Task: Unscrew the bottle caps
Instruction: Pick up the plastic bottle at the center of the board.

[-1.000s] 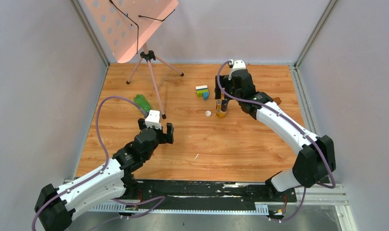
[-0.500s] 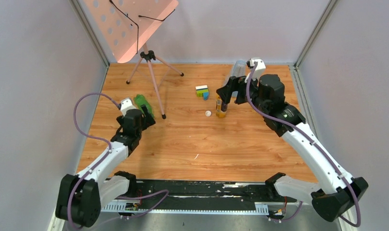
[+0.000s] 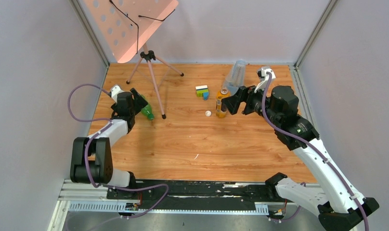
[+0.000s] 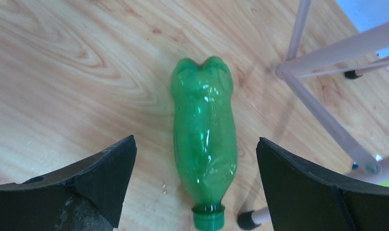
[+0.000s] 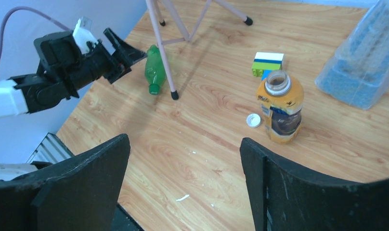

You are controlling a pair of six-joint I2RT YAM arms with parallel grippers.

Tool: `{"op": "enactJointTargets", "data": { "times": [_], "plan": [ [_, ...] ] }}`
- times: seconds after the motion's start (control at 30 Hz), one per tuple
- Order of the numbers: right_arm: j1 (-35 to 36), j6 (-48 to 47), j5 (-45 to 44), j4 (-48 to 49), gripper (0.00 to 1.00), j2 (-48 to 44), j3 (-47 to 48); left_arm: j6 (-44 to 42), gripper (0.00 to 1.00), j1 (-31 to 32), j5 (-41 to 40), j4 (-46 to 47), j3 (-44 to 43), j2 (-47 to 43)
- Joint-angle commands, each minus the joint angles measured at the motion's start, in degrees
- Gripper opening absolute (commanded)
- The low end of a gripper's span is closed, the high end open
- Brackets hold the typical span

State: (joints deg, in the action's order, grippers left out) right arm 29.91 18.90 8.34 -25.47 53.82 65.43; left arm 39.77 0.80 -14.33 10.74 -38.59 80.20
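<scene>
The left gripper point(image 4: 195, 147) — jaws spread — straddles the lying green plastic bottle point(image 4: 204, 139), round green cap point(image 4: 208, 222) on, beside the pink tripod stand point(image 4: 322, 115); the right gripper point(image 5: 185, 142) gapes, empty.

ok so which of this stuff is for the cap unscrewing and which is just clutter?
Job: green bottle, its green cap, amber bottle, loose white cap.
Clutter: toy bricks, clear container, tripod.
</scene>
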Motion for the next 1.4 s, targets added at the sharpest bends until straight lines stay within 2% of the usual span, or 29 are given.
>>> {"op": "enactJointTargets", "data": {
  "times": [0.0,0.1,0.4,0.5,0.53,0.6,0.67,0.87,1.03,1.17,1.2,1.3,1.37],
  "plan": [
    [0.0,2.1,3.2,-1.0,0.85,-0.2,-0.9,3.4,1.00,-3.0,3.1,8.3,-2.2,4.9],
    [0.0,2.4,4.0,-1.2,0.85,-0.1,-1.4,2.7,1.00,-3.3,3.4,11.8,-2.4,8.0],
    [0.0,2.4,4.1,-2.1,0.85,0.0,-1.7,1.1,0.97,-4.0,8.2,11.2,-7.5,16.8],
    [0.0,2.4,4.7,-2.4,0.85,0.0,-1.8,1.6,0.85,-4.2,9.1,12.8,-6.4,17.7],
    [0.0,2.4,5.1,-2.4,0.85,0.1,-1.9,2.2,0.76,-4.2,9.9,13.0,-5.6,17.6],
    [0.0,2.4,6.2,-2.6,0.85,0.2,-1.9,3.2,0.64,-4.4,12.3,14.3,-3.7,16.4],
    [0.0,2.5,7.6,-2.7,0.85,0.1,-2.0,4.5,0.58,-4.4,13.2,15.3,-1.0,14.4],
    [0.1,3.3,12.4,-2.1,0.85,-0.3,-3.3,5.3,0.52,-4.4,13.2,13.9,7.9,3.7],
    [0.4,5.1,17.8,0.2,0.85,-1.0,-5.9,8.6,0.49,-4.4,17.0,12.4,16.3,-11.5],
    [1.0,7.5,18.0,4.5,0.84,-3.1,-8.9,13.3,0.48,-4.0,23.5,6.0,19.8,-26.8],
    [1.1,7.9,19.0,6.2,0.84,-3.8,-9.8,13.7,0.47,-2.5,23.6,3.5,19.9,-32.8],
    [2.2,9.0,22.0,9.7,0.84,-4.3,-12.1,15.6,0.47,1.7,22.0,-5.9,19.3,-43.0],
    [3.9,9.5,22.6,10.4,0.84,-2.9,-12.1,18.9,0.48,3.6,21.6,-8.2,20.0,-50.7]
  ]
}}
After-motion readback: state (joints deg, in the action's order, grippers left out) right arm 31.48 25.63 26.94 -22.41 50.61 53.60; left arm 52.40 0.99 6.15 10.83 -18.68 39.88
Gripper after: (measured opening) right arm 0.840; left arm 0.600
